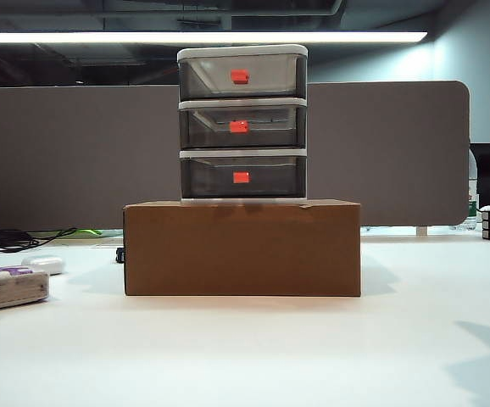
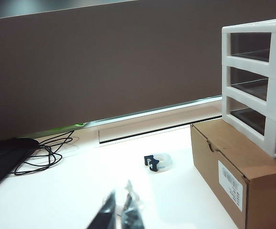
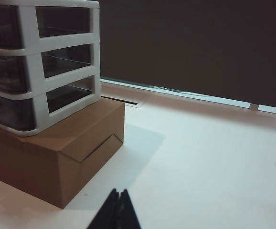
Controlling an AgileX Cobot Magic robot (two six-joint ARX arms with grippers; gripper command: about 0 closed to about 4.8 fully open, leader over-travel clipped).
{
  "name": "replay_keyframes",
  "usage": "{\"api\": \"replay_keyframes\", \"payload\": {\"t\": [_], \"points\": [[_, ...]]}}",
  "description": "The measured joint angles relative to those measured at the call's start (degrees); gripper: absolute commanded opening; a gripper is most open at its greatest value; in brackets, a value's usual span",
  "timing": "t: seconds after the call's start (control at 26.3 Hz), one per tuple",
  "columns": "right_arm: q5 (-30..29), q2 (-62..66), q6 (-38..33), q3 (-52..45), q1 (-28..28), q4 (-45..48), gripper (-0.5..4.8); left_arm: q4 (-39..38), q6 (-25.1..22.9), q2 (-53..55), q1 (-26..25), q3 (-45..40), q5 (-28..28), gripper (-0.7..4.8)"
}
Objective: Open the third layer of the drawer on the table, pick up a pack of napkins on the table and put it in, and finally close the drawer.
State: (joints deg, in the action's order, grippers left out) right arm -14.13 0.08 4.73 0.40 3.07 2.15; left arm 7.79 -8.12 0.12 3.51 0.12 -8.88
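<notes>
Nothing done yet. Drawer unit [image 1: 242, 124] sits on the cardboard box [image 1: 242, 248], bottom drawer [image 1: 242, 177] shut. Napkin pack [image 1: 8, 287] lies on the desk [image 1: 253, 348], far left. Left gripper [image 2: 120, 214] and right gripper [image 3: 117, 210] both closed, empty, well short of the unit.

white-framed smoky grey drawer [image 1: 242, 125]; brown box [image 1: 242, 248]; white-purple pack of napkins [image 1: 9, 287].

Left gripper [image 2: 120, 214] and right gripper [image 3: 116, 212] show slim, tapering black fingertips (left blurred).
</notes>
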Motion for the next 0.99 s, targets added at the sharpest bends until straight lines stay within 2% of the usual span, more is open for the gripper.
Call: {"api": "replay_keyframes", "payload": {"t": [0.42, 0.53, 0.57, 0.61, 0.65, 0.84, 0.99], "points": [[0.00, 0.00, 0.00, 0.00, 0.00, 0.00, -0.06, 0.00, 0.04, 0.00, 0.00, 0.00, -0.07, 0.22], [-1.01, 0.00, -1.42, 0.00, 0.00, 0.00, -0.06, 0.00, 5.60, 0.00, 0.00, 0.00, -3.39, 0.21], [-3.52, 0.00, -5.70, 0.00, 0.00, 0.00, -0.06, -0.20, 10.01, 0.00, 0.22, 0.00, -10.64, 0.20], [-6.86, 0.00, -10.23, 0.00, 0.00, -0.09, -0.06, -1.36, 11.21, -0.02, 1.20, 0.07, -16.31, 0.20], [-8.90, 0.00, -12.24, 0.00, 0.02, -0.17, -0.06, -2.56, 11.47, -0.02, 2.27, 0.07, -18.67, 0.20], [-15.06, 0.00, -15.12, 0.00, 0.04, -0.33, -0.06, -6.99, 12.68, 0.02, 8.33, 0.02, -20.28, 0.22], [-16.09, 0.00, -15.74, 0.00, 0.04, 0.24, -0.05, -4.79, 20.28, 0.00, 12.94, 0.02, -20.46, 0.22]]}}
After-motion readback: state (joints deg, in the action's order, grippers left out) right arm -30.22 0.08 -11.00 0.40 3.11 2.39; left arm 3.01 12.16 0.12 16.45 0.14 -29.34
